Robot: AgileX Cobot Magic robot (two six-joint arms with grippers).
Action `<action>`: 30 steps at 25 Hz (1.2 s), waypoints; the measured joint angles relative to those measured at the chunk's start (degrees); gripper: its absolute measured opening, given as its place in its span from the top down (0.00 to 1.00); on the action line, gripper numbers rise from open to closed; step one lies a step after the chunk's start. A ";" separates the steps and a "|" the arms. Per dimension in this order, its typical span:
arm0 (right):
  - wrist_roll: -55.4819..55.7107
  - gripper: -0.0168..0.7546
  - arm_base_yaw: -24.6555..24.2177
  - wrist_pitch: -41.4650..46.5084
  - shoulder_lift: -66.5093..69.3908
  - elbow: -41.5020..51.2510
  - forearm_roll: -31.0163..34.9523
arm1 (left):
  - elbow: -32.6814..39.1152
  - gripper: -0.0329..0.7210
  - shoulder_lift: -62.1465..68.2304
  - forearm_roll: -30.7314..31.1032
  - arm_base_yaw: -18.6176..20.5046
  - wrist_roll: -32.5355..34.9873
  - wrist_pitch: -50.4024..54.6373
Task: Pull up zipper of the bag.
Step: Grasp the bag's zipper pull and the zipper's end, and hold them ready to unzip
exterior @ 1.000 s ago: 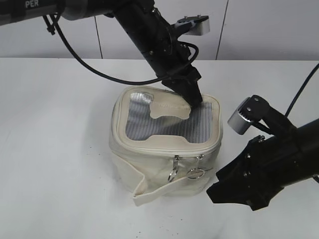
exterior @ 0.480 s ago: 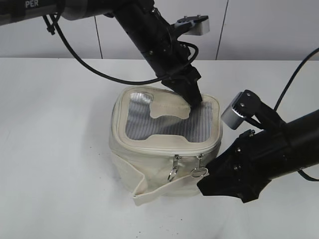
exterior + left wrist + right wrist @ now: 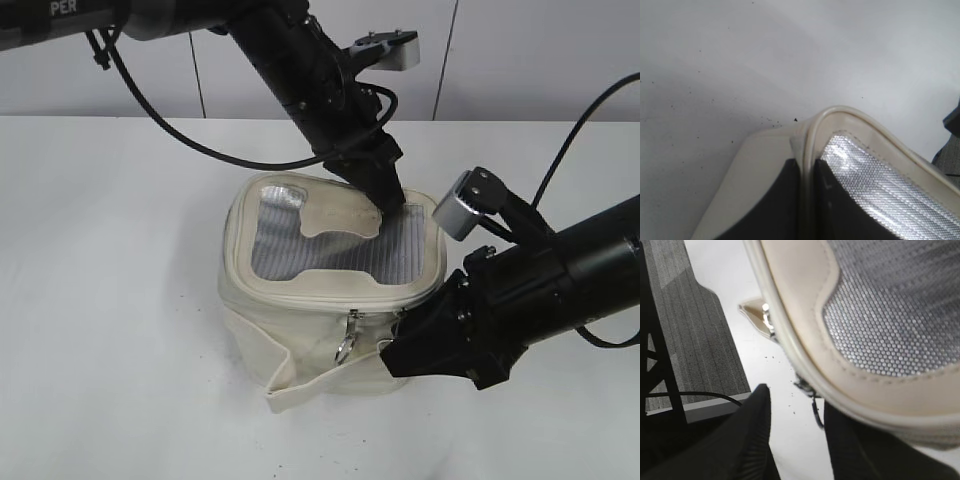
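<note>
While my left claw [image 3: 390,195] pins the bag [image 3: 330,290] at the upper right of its lid, fingers closed on the rim as the left wrist view shows it, my right claw [image 3: 400,352] sits low at the bag's front right corner, right of centre in the exterior frame. In the right wrist view its two fingers stand apart with a ring pull [image 3: 816,407] hanging in the gap; they grip nothing yet, as far as I can tell. The bag stands mid-bench [image 3: 120,300], strap trailing at lower front.

To do this well, I judge I should close squarely on that ring, not on the fabric, then draw along the zipper [image 3: 335,302] track rather than away from it, keeping the left claw firm so the bag does not slide or tip.

Count: one bag, one zipper, two sliders — one [image 3: 350,330] plain at the front, the other mostly hidden by my right claw — and two claws.
</note>
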 joint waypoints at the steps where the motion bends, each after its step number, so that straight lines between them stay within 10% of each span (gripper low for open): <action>1: -0.04 0.59 0.00 0.51 0.00 -0.08 0.20 | 0.00 0.90 0.00 0.00 0.00 0.00 0.00; 14: 2.15 0.96 0.00 0.84 1.21 -0.34 0.59 | -0.05 0.90 0.00 -0.06 -0.05 -0.04 0.00; 30: 17.77 0.97 1.87 3.16 -3.83 -0.81 -10.51 | -0.05 0.90 0.00 -0.29 -0.09 -2.94 0.81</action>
